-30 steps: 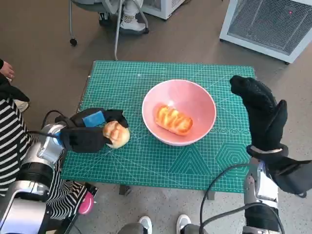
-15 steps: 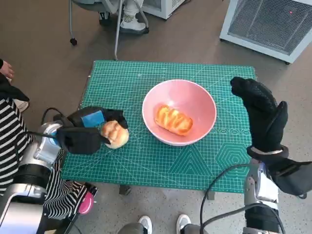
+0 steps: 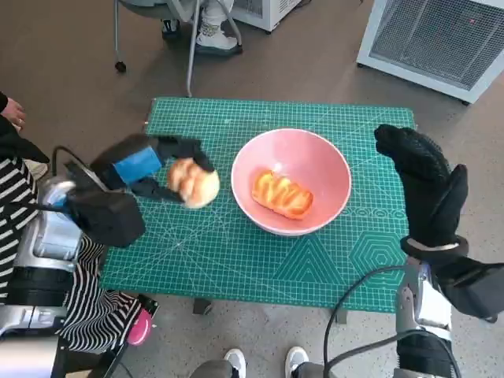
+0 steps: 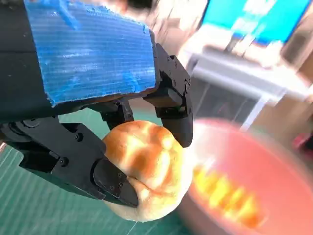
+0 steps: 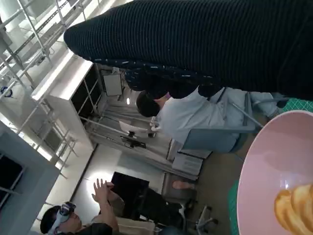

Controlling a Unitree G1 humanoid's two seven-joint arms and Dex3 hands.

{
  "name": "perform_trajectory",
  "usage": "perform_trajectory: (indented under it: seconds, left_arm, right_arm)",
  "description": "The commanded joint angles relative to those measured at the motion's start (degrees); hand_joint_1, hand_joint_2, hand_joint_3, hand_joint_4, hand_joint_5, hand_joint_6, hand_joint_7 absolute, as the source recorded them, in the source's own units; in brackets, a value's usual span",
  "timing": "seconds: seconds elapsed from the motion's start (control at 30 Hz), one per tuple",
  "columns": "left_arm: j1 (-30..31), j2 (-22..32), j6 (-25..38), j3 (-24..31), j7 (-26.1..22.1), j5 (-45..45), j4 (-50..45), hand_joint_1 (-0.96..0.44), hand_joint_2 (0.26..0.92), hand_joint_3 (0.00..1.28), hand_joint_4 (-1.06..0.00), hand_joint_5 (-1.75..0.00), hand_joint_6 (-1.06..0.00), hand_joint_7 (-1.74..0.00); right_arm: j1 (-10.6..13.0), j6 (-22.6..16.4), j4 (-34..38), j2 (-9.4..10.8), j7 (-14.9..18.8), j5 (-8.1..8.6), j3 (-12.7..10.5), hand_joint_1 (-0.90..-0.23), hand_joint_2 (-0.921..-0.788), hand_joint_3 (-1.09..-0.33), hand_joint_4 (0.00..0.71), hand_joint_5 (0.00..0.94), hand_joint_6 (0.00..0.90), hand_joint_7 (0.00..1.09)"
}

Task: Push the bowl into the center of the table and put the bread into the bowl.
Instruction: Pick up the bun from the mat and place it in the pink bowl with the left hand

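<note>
Pink and smooth, the bowl sits near the middle of the green gridded counter in the head view, with a glazed, ridged bread lying inside it. Left of the bowl, in the centre-left of the frame, our left robot hand grips a round, pale golden bun above the mat; the bun is just beside the bowl's rim, and motion blur softens both hand and bun. At the right edge our right robot hand stands upright in its knitted glove, fingers together and holding nothing, beside the counter's right border. A person's striped sleeve is cut off at the left edge.

From the left wrist view, blue tape covers the back of the left robot hand in the upper left, and its black fingers clamp the bun at centre, from above and below. The bun's crust is creased and glossy. The bowl at lower right is badly blurred; we make out only yellow streaks within.

In the right wrist view, the ribbed glove of the right robot hand spans the top, fingers hidden. Only a cut-off arc of the bowl and a sliver of the bread show at lower right. People sit in the background.
</note>
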Motion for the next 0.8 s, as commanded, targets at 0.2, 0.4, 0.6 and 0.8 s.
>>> perform_trajectory:
  seconds: [0.2,0.4,0.6,0.8]
  left_arm:
    - [-4.52,-6.75,2.12,-0.25,3.72,-0.17,-3.83,0.0,0.92,0.05,-0.77,-1.1,-0.58,-1.19]
    - [-7.35,-11.42,1.34,-3.32,6.93,3.57,-1.53,0.0,0.912,0.02,-0.82,-1.03,-0.62,-1.15]
    - [-10.26,-15.03,-0.12,-6.72,9.06,6.89,4.27,0.0,0.907,0.01,-0.85,-0.99,-0.65,-1.13]
    - [-11.52,-17.84,1.89,-10.53,8.58,9.93,7.73,0.0,0.918,0.09,-0.72,-1.11,-0.55,-1.25]
  right_arm:
    - [1.14,1.03,0.52,-0.59,-0.39,-0.67,-0.09,-0.74,-0.921,-0.688,0.154,0.0,0.049,0.49]
    - [1.46,1.16,0.3,-0.48,-0.34,-0.63,0.05,-0.739,-0.921,-0.688,0.154,0.0,0.048,0.49]
    - [2.06,1.64,-0.77,-0.36,-0.42,-0.44,0.12,-0.739,-0.921,-0.686,0.153,0.0,0.047,0.49]
    - [2.68,2.01,-1.66,-0.34,-0.65,-0.46,-0.01,-0.74,-0.921,-0.681,0.151,0.0,0.044,0.49]
